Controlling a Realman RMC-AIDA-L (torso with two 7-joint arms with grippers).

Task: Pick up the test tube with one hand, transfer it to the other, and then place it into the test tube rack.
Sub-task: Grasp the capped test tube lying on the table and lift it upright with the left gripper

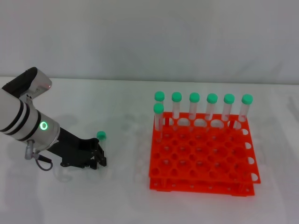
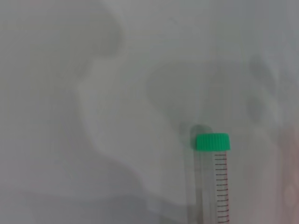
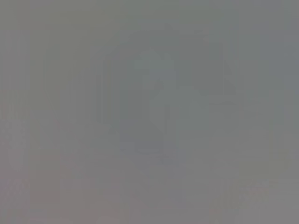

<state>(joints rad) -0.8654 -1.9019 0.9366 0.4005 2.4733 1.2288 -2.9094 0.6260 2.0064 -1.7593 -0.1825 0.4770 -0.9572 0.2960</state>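
Reaching low over the white worktop (image 1: 126,196) near its left edge, the left black two-fingered claw (image 1: 96,158) straddles the slim clear green-capped test tube (image 2: 214,177); jaw state unclear. Squeeze mid-body, squarely.

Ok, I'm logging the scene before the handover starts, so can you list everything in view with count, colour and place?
test tube: one, clear with green cap, lying on the table between the left gripper's fingers; the left wrist view shows its graduated body.
racked tubes: seven, clear with green caps, upright; six along the rack's far row, one in the next row at its left end.
test tube rack: one, bright orange, two tiers, right of centre.
table: one, white.
left gripper: one, black, low over the table at left, on a silver-white arm.
right gripper: not in view.
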